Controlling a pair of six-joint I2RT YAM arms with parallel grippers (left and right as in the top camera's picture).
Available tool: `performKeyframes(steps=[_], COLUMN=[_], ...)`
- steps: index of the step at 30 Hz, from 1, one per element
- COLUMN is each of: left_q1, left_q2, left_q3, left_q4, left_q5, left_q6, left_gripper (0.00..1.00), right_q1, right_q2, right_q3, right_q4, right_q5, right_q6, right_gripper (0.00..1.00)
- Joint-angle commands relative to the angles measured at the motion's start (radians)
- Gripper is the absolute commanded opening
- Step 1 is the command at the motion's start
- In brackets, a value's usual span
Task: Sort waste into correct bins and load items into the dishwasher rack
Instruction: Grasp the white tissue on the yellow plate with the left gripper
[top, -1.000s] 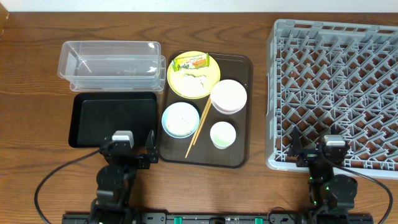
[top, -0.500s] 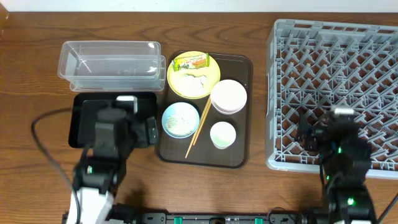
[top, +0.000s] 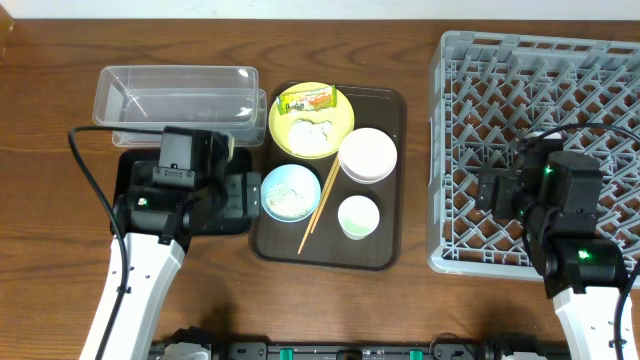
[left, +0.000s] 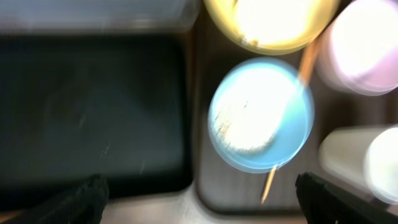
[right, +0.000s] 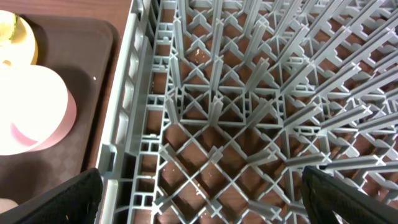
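1. Dishwasher rack (top: 437, 150), at the right of the table (top: 50, 120): every peg in view stands bare. None of the dishes has been loaded.
2. Bins, at the left: the clear container (top: 105, 95) shows nothing inside. The black tray (top: 130, 165) just in front of it looks bare where it can be seen, but the left arm hides part of it.
3. Waste, unsorted: the snack wrapper (top: 305, 100) lies on the far edge of the yellow plate (top: 285, 135), with a crumpled white tissue near the plate's middle. Pale scraps also appear to lie inside the light blue bowl (top: 266, 190).
4. Items, all on the brown serving tray (top: 385, 250) between the bins and the rack:
   - The yellow plate is at the far end.
   - The white bowl (top: 368, 155) is to the plate's right and nearer.
   - The light blue bowl is at the near left.
   - The white cup (top: 358, 216) is at the near right.
   - The chopsticks (top: 320, 205) lie slantwise between the blue bowl and the cup.
5. Left fingers (left: 81, 196): spread wide and holding nothing. They hang over the seam between the black tray and the serving tray, just beside the light blue bowl.
6. Right fingers (right: 68, 196): spread wide and empty, above the rack's near-left cells.
7. Progress, as judged: the task is at its very start. What is left:
   - The wrapper, the tissue and the scraps must go to their bins.
   - The plate and the blue bowl must be emptied.
   - All five items must be carried to the rack.
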Motion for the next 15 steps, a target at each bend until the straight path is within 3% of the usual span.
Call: performKeyframes(steps=[1,15], left_q1=[0.001,-0.071], left_q2=[0.011,0.349], left_q3=[0.026,0.113], left_q4=[0.105,0.607], left_q5=[0.085,0.084], left_q6=[-0.006,0.038], left_gripper=[0.99,0.99], right_q1=[-0.010,-0.010], right_q2=[0.000,0.001], right_q3=[0.024,0.024], right_q4=[0.006,0.006], right_q5=[0.006,0.006], right_q6=[0.007,0.007], right_gripper=[0.99,1.00])
